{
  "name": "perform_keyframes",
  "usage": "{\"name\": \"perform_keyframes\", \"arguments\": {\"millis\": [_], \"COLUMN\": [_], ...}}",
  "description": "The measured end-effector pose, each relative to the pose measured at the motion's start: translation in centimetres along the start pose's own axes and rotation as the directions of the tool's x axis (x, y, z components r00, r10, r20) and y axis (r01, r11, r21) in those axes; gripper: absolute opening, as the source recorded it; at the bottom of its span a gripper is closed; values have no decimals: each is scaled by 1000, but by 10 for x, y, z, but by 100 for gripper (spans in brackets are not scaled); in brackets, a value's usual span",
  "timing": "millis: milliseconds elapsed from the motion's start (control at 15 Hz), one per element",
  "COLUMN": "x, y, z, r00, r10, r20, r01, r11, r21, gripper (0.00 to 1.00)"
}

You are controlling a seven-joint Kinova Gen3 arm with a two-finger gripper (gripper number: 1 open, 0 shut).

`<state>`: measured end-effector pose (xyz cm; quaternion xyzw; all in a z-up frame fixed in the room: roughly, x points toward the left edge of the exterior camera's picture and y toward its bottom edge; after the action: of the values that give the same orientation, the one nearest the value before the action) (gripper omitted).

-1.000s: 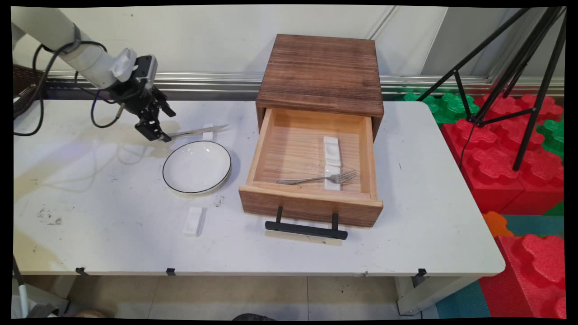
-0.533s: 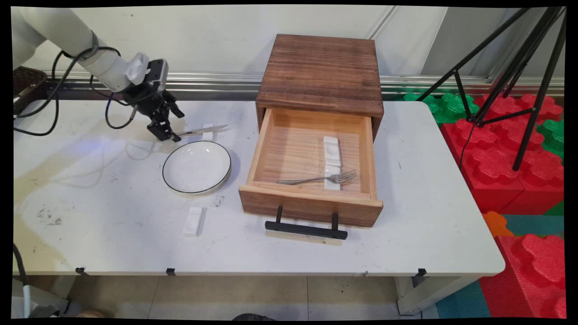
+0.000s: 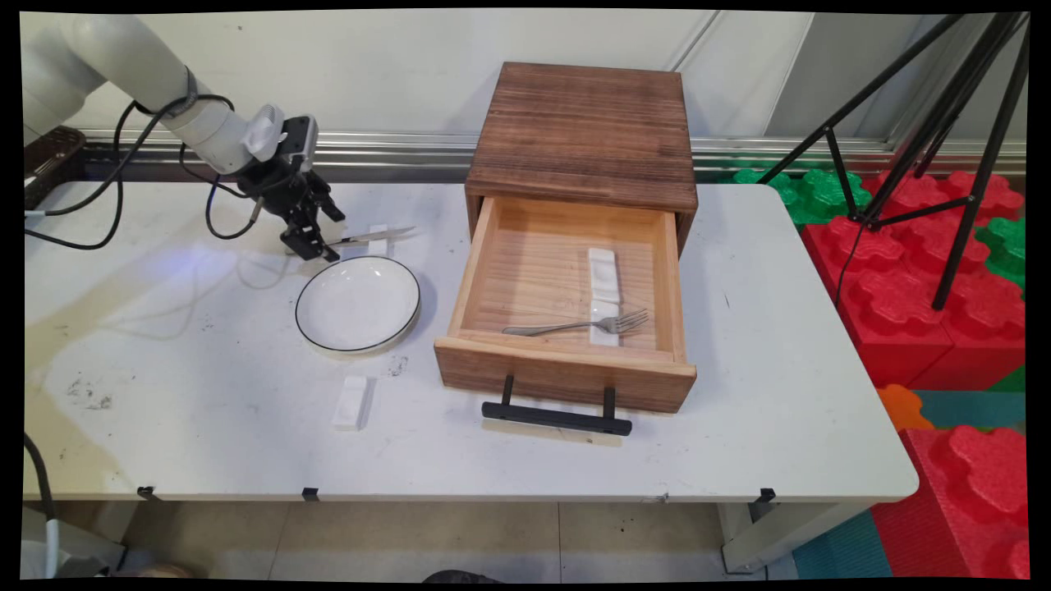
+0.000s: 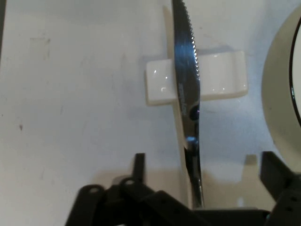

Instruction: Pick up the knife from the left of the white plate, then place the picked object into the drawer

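Serrated steel table knife (image 4: 187, 89) lies with its blade across a small white ceramic rest (image 3: 378, 240) just behind the round white black-rimmed plate (image 3: 358, 304) on the worktop (image 3: 205, 394), its handle between the spread fingers of the black tool (image 3: 314, 244), not yet clamped.

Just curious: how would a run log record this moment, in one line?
gripper: open, over knife handle | knife: blade on white rest | plate: beside
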<state>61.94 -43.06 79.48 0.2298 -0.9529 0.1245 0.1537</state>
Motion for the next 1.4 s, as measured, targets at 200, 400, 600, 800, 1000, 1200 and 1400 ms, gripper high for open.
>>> {"name": "perform_keyframes", "arguments": {"millis": [200,400,600,800,1000,1200,1400], "x": [0,2,2,2,3,6,12], "y": [-1,-2,-3,-4,-5,-4,-2], "z": [4,6,8,8,5,-2,-18], "r00": [1000,1000,1000,1000,1000,1000,1000], "r10": [1,2,3,6,9,9,9], "r20": [-2,-5,-7,-7,-8,-9,-7], "r01": [-1,-2,-3,-6,-9,-9,-8], "r11": [1000,1000,1000,1000,1000,1000,1000], "r21": [-1,-1,-1,-1,-1,4,17], "gripper": [0,0,0,0,0,0,0]}}
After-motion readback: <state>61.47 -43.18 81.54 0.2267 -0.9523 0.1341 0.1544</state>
